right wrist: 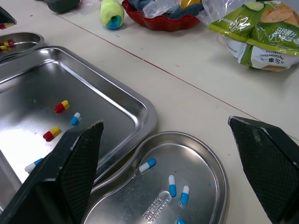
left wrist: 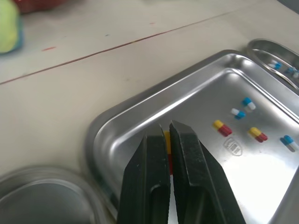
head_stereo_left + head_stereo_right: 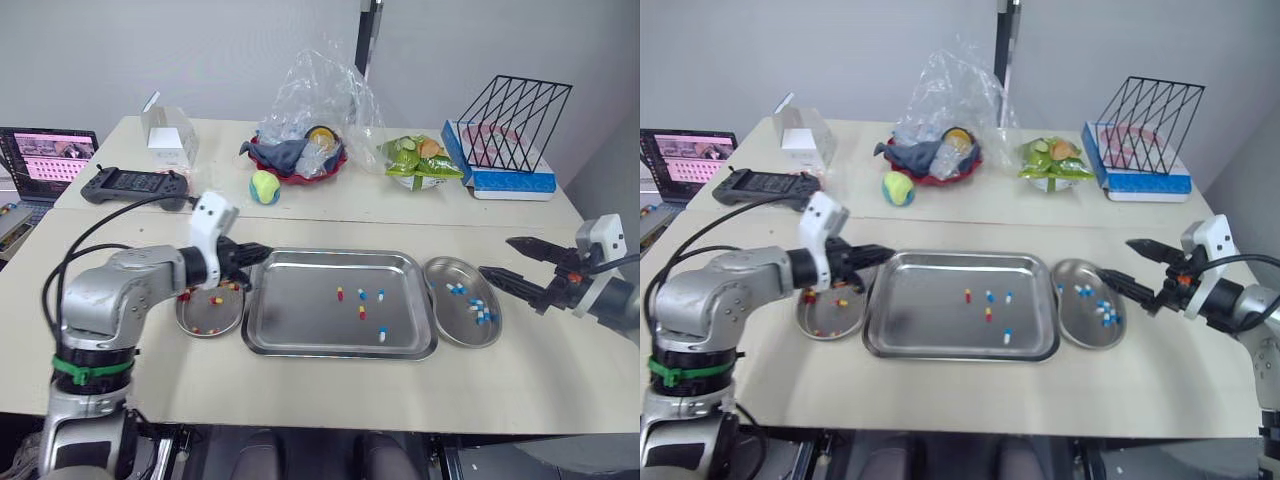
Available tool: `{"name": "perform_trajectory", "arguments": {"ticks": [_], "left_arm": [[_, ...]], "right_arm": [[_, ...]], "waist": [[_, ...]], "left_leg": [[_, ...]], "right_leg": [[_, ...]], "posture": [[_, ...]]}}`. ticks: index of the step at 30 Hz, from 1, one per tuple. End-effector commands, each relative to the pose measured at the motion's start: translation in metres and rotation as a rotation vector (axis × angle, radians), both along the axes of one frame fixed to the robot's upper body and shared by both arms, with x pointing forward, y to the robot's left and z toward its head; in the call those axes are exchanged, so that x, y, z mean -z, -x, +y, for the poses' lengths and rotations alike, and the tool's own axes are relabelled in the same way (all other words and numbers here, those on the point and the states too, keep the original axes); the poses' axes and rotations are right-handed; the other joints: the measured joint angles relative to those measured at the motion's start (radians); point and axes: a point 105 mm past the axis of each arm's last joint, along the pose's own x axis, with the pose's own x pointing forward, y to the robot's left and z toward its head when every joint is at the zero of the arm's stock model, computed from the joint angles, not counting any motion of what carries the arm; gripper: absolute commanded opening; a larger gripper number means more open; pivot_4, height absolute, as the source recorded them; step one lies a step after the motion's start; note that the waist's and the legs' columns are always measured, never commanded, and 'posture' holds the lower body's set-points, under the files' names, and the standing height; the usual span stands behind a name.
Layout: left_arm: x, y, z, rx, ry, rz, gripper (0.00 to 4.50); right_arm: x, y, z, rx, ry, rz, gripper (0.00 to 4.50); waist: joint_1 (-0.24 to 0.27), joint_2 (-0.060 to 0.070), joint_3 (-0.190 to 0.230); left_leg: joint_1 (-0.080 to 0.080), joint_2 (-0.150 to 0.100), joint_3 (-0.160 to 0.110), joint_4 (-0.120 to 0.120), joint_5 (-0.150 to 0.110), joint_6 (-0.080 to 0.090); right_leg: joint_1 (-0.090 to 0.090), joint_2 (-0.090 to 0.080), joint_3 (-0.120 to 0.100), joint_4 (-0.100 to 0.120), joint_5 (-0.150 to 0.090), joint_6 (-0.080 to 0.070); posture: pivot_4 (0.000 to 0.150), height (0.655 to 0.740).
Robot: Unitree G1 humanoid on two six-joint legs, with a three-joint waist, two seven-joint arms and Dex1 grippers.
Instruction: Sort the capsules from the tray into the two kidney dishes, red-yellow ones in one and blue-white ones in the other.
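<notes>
Left-centre of the head view: left gripper [image 3: 252, 254] hangs over the left rim of the rectangular steel tray [image 3: 300, 322], fingers [image 2: 145, 186] clamped on a red-yellow capsule [image 2: 167, 140]. Lower left of it, the left steel kidney dish [image 3: 228, 324] sits just beside the tray and holds several red-yellow capsules [image 3: 215, 299]. Frame centre: the tray holds two red-yellow ones [image 3: 362, 313] and three blue-white capsules [image 3: 381, 295], right of its middle. Right steel kidney dish [image 3: 445, 326] sits just beside the tray and holds more blue-white ones [image 3: 480, 313]. Right edge: right gripper [image 3: 508, 262] near that dish above the beige worktop [image 3: 330, 400], fingers wide apart, empty.
</notes>
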Motion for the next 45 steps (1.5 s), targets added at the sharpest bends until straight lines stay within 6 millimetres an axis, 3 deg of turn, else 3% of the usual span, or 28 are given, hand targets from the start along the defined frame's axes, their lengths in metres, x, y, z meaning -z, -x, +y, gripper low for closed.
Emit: {"name": "perform_trajectory", "arguments": {"ticks": [1, 11, 20, 22, 25, 29, 34, 39, 45], "left_arm": [[-0.002, 0.004, 0.017, 0.006, -0.03, -0.034, 0.03], [0.033, 0.011, 0.049, -0.068, -0.203, 0.038, 0.03], [0.031, 0.011, 0.06, -0.106, -0.185, 0.039, 2.98], [0.027, 0.011, 0.067, -0.121, -0.176, 0.023, 3.67], [0.011, 0.01, 0.097, -0.196, -0.098, -0.055, 4.48], [0.006, 0.021, 0.14, -0.276, -0.112, -0.121, 4.48], [0.001, 0.029, 0.175, -0.367, -0.092, -0.213, 4.48], [0.013, 0.034, 0.191, -0.413, -0.106, -0.215, 4.48], [0.018, 0.037, 0.194, -0.417, -0.098, -0.225, 4.48]], "right_arm": [[-0.008, -0.002, 0.002, -0.018, 0.005, -0.026, 4.5], [-0.007, -0.001, 0.001, -0.021, 0.014, -0.021, 4.5], [-0.006, -0.003, -0.005, -0.004, 0.024, -0.018, 4.5], [-0.004, -0.006, -0.011, 0.025, 0.041, -0.035, 4.5], [0.0, -0.011, -0.035, 0.123, 0.031, -0.063, 4.5], [0.011, -0.012, -0.068, 0.244, 0.027, -0.07, 4.5], [0.019, -0.014, -0.083, 0.31, 0.031, -0.092, 4.5], [0.023, -0.015, -0.087, 0.327, 0.033, -0.1, 4.5], [0.023, -0.017, -0.088, 0.332, 0.036, -0.107, 4.5]], "waist": [[0.0, 0.0, 0.0], [0.001, 0.0, 0.0], [0.002, 0.0, 0.0], [0.001, 0.0, 0.0], [0.001, 0.0, 0.0], [-0.003, 0.0, 0.0], [-0.002, 0.0, 0.0], [-0.003, 0.0, 0.0], [-0.005, 0.0, 0.0]], "left_leg": [[0.0, 0.0, 0.0, 0.0, 0.0, 0.0], [-0.001, 0.0, 0.0, 0.0, 0.0, 0.0], [-0.001, 0.0, 0.0, 0.0, 0.0, 0.0], [-0.001, 0.0, 0.0, 0.0, 0.0, 0.001], [-0.001, 0.0, 0.0, 0.0, 0.0, 0.001], [-0.001, 0.0, 0.001, -0.001, 0.0, 0.001], [0.0, 0.0, 0.001, -0.002, 0.0, 0.001], [0.0, 0.0, 0.002, -0.002, 0.0, 0.001], [0.0, 0.0, 0.002, -0.002, 0.0, 0.001]], "right_leg": [[0.0, 0.0, 0.0, 0.0, 0.0, 0.0], [0.0, 0.0, 0.001, 0.0, 0.0, 0.0], [0.0, 0.0, 0.0, 0.0, 0.0, 0.0], [0.0, 0.0, 0.0, 0.0, 0.0, 0.0], [-0.001, 0.0, 0.001, 0.0, 0.0, 0.0], [-0.001, 0.0, 0.0, -0.001, 0.0, 0.0], [-0.001, 0.0, 0.0, -0.001, 0.0, 0.0], [-0.001, -0.001, 0.001, -0.001, 0.0, 0.0], [-0.001, 0.0, 0.001, 0.0, 0.0, 0.0]], "posture": [[0.15, 0.7334], [0.15, 0.7334], [0.15, 0.7334], [0.15, 0.7334], [0.15, 0.7334], [0.15, 0.7334], [0.15, 0.7334], [0.15, 0.7334], [0.15, 0.7334]]}}
